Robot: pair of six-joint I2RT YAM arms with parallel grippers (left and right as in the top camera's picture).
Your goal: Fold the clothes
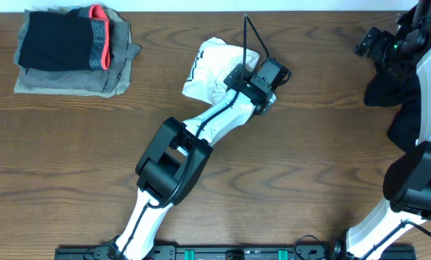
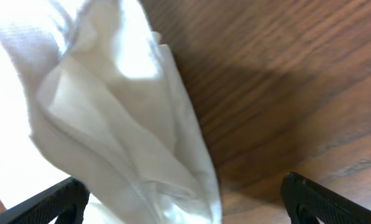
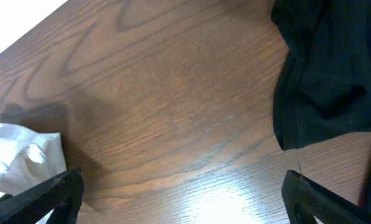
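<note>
The white T-shirt lies crumpled at the table's back middle. My left gripper hovers at its right edge. In the left wrist view the shirt's folds fill the left half, and the left gripper stands open with the fabric's edge lying between its wide-apart fingers, ungripped. A black garment lies bunched at the far right, partly under the right arm. My right gripper is just left of it and open. In the right wrist view that gripper spans bare wood, the black garment at upper right.
A folded stack of grey, black and red-trimmed garments sits at the back left corner. The wooden table shows bare wood across the front and between the two arms. The white shirt shows at the right wrist view's left edge.
</note>
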